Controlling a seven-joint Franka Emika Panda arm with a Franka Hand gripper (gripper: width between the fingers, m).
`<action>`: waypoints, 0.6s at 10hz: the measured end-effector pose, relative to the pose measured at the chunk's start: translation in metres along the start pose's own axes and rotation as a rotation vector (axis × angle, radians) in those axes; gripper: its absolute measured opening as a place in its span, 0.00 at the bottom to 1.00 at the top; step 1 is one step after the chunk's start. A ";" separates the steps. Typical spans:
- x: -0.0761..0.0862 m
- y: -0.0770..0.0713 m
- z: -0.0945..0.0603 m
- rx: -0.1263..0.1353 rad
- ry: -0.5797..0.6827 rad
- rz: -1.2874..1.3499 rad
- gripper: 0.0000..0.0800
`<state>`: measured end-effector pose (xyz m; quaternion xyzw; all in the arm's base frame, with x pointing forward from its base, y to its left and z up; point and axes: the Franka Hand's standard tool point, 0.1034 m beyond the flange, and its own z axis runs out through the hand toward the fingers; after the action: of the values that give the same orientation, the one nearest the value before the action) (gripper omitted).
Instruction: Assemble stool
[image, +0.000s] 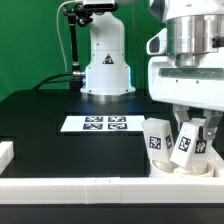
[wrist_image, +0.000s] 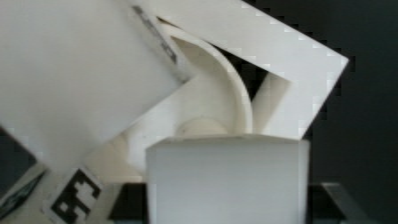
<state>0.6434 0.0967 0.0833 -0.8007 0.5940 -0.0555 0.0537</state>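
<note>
On the seat, near-upright legs.

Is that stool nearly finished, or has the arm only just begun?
It looks partly done. In the exterior view two tagged legs stand up from the round seat in the corner of the border rails. The gripper is down on the right-hand one, apparently fitting it. Whether any leg is fully fastened, and how many remain, cannot be told; the marker board lies apart.
</note>
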 end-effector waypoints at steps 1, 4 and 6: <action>0.000 0.000 0.000 0.001 0.000 0.001 0.43; -0.001 0.000 0.001 -0.001 0.000 -0.004 0.78; -0.002 -0.006 -0.009 0.012 -0.004 -0.010 0.81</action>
<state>0.6473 0.0998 0.0933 -0.8034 0.5896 -0.0576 0.0596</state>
